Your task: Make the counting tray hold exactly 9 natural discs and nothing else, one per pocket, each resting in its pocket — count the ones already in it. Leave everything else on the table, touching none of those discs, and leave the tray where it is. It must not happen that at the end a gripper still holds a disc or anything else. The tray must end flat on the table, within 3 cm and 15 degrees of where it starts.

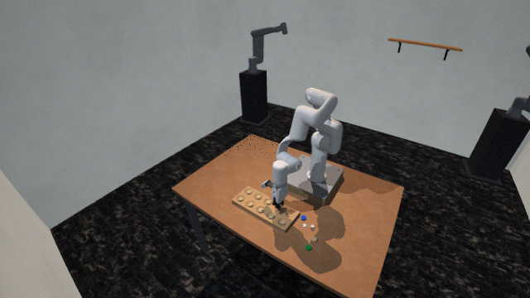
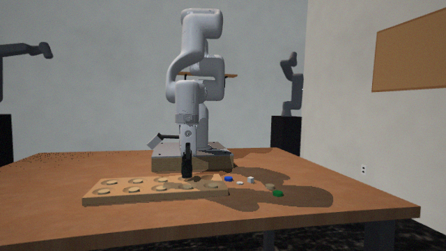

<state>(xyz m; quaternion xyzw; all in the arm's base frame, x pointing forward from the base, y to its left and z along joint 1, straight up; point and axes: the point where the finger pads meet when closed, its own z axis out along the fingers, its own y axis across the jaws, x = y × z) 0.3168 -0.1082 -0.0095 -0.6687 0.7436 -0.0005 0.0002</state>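
While the arm hangs over the tray's back row, the next move looks like a straight drop.

gripper: gripper [image 2: 187, 173] points straight down, fingers clamped on something small, judged a natural disc (hidden between the dark fingers, can't see it in either view)
tray: tray [image 2: 91, 199] flat on the table [image 2: 348, 206], long axis running left-right in the exterior view, 2 rows of pockets
filled pockets: discs [image 2: 134, 189] show in most pockets; exact count unclear, the gripper and its shadow cover the right end
target: the back-row pocket under the gripper looks dark, likely open; it lies directly below the fingertips, so no sideways shift seems needed, only descent
gap: fingertips just above the tray top, can't tell if touching
loose natural disc: 1 tan disc [image 2: 270, 186] on the table right of the tray, near the green one
distractors: blue disc [image 2: 228, 178], white disc [image 2: 240, 183], white cube [image 2: 250, 179], green disc [image 2: 277, 193], all on the table off the tray's right end, apart from it
risk: lowering off-centre could catch the pocket rim or nudge a neighbouring disc (pockets sit close)
progress: judged late, tray nearly full
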